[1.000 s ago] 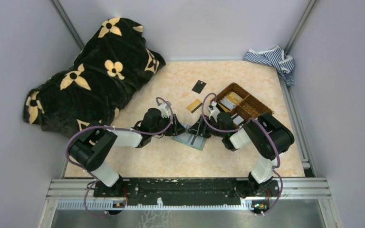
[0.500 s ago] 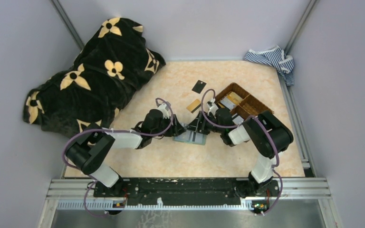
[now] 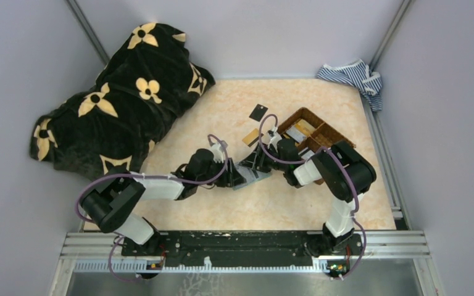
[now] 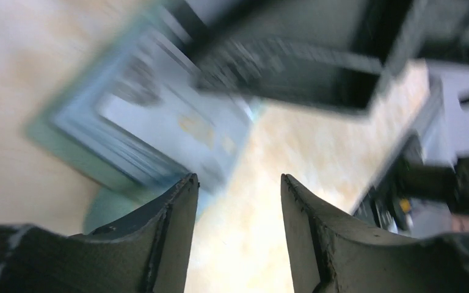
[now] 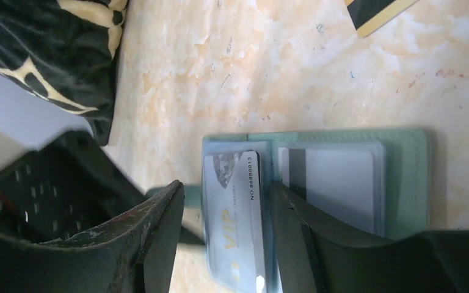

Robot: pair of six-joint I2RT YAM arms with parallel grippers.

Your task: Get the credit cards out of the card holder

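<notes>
Both arms have been moved slightly since a second ago. The left gripper (image 4: 238, 183) has been carried toward 6 o'clock, up against the card holder (image 5: 412, 183). That holder has been shifted slightly toward 1 o'clock and is now more hidden under the two wrists.

The card holder is laid open and flat at the middle of the table (image 3: 296, 203), whose top is a smooth peach-and-cream marbled sheet. It is a soft, sage-green, square-cornered wallet with clear glossy pockets. A pale card (image 5: 235, 207), thin and stiff with gold "VIP" lettering, is seen part-way out of one pocket. A second card (image 5: 336, 183), white with a dark stripe, is seated in the other.

The right gripper (image 5: 226, 186) is held wide, its matte black fingers set either side of the pale card without clamping it. The left gripper is also parted, with nothing between its fingers; its view is blurred.

At 12 o'clock of the holder a flat black card (image 3: 258, 112) and a gold card (image 3: 252, 137) are laid. A brown woven basket (image 3: 296, 115) is placed at 2 o'clock, a plush black blanket (image 3: 117, 98) with cream flowers at 10 o'clock, and a crumpled striped cloth (image 3: 352, 77) in the far corner.
</notes>
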